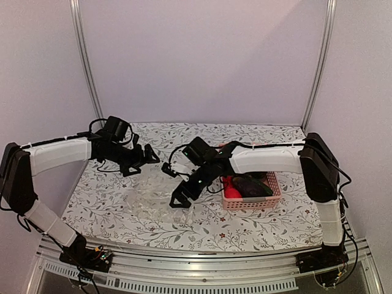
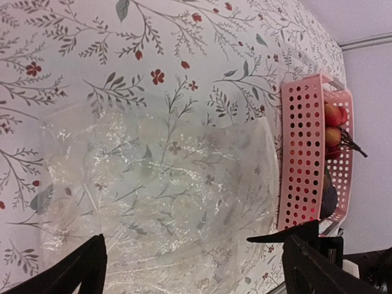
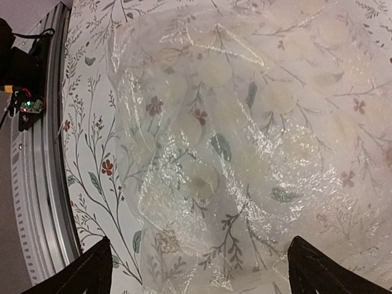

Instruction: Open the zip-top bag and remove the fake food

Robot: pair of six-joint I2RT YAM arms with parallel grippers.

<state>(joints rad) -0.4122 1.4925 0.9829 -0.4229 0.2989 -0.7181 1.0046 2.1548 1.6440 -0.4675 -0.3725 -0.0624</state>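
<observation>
Left gripper: closest to the left wrist lens. We see only its two dark tips, cut off by the lower edge. The jaws stand wide apart with nothing between them, over the bag. We cannot tell whether the tips touch the plastic.
Right gripper: again only two dark tips at the bottom edge. They are spread wide and hold nothing, with the bag beneath. We cannot judge contact.
Zip-top bag: lies crinkled on the table between the two grippers, and the floral print shows through it. We cannot make out the zip strip or whether the mouth is open. In the top view its outline is faint.
Fake food: sits in the pink basket. We see red pieces and a dark one, partly covered by the right arm. From the left wrist only a sliver shows past the basket wall.
Pink basket: on the table just right of the bag. A thin strip of cloth seems to separate them.
Table: floral cloth, with a metal rail along the near edge.
</observation>
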